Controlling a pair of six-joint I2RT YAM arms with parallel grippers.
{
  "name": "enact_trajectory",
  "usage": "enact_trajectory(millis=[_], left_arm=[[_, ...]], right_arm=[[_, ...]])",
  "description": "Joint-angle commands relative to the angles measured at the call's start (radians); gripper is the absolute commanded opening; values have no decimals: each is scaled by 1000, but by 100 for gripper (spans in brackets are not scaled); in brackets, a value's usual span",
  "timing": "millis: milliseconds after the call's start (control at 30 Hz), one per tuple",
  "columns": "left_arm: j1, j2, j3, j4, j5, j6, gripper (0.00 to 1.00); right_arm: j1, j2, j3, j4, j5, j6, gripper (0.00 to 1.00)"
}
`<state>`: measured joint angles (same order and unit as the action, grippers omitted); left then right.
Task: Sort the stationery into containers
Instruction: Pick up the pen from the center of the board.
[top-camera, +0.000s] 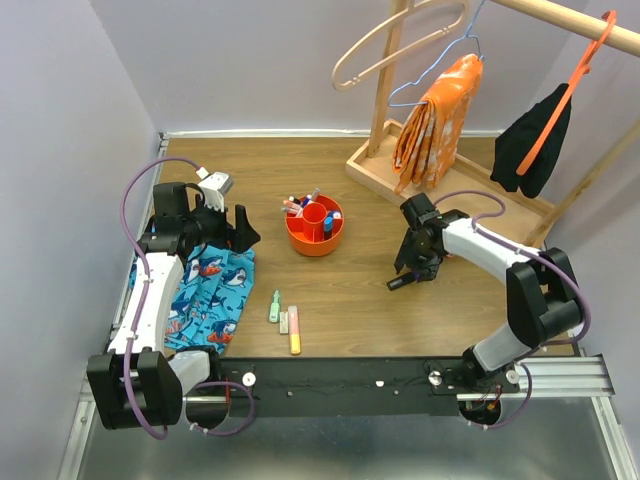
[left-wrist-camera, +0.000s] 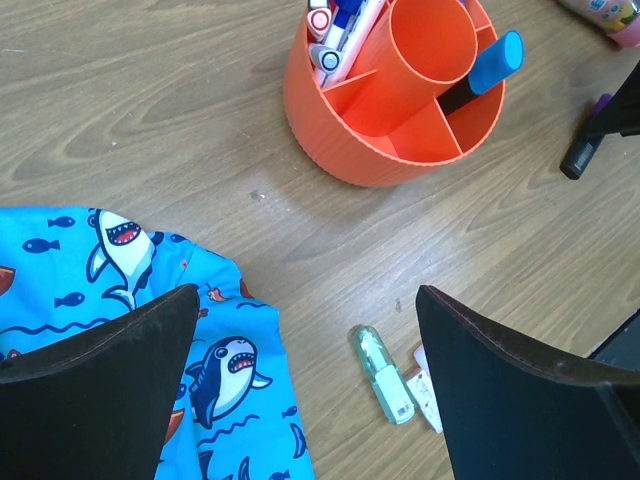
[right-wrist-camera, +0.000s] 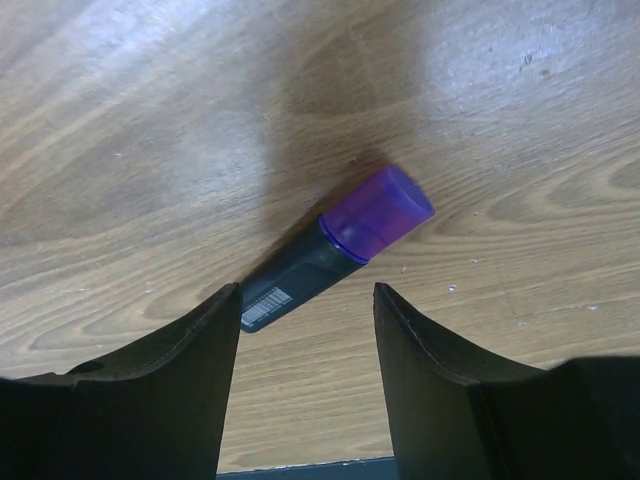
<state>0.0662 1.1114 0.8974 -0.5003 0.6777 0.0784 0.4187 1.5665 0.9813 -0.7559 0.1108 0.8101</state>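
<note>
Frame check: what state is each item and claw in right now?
Purple-capped highlighter: capped, lying flat on table.
Right claw: open, over that highlighter, not gripping.
Left claw: open, empty.
Orange organizer: upright, partly filled.
Green highlighter: lying flat on table.
Shark-print cloth: crumpled on table.

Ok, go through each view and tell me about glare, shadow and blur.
Top external: even light, with only a faint shadow beside the orange bowl. Left wrist: sharp on the bowl and the shark cloth; the left gripper shows its fingers as dark, featureless shapes. Right wrist: pale glare on the wood at upper left, and the purple-capped marker lies in shadow.
</note>
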Motion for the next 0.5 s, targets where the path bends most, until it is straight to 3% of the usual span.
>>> enact_trajectory(millis=[0, 467], left_arm=[[3, 5, 21, -4, 8, 9, 99], [3, -15, -12, 23, 19, -9, 99]], right_arm=[[-4, 26, -36, 15, -2, 41, 62], [-21, 121, -64, 161, -45, -64, 48]])
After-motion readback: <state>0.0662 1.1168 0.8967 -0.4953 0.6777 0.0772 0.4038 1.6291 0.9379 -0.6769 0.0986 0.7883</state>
